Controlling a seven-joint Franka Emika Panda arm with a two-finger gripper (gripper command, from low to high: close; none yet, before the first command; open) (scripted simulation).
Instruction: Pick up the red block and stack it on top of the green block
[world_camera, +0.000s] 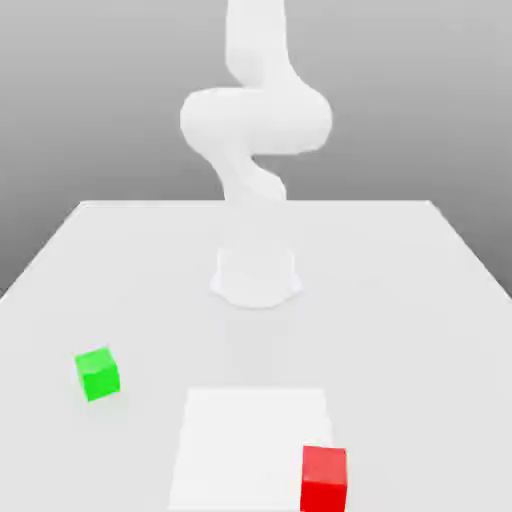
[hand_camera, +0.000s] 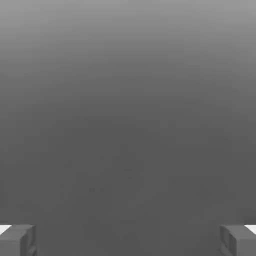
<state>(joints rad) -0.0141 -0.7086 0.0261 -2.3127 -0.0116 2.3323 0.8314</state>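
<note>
The counter (world_camera: 390, 300) runs across the lower frame of the exterior view, with the arm (world_camera: 257, 120) upright at top centre. A white square (world_camera: 250, 440) lies at bottom centre. Red (world_camera: 324, 480), a plain, bright cube, sits at the bottom, right of centre, by the square's right side. Green (world_camera: 98, 374), a similar plain cube, sits lower left, turned at an angle. In the hand view the fingers (hand_camera: 128, 241) are wide apart with nothing between them. The step seems to be the approach; next calls for lining up over red and lowering.
</note>
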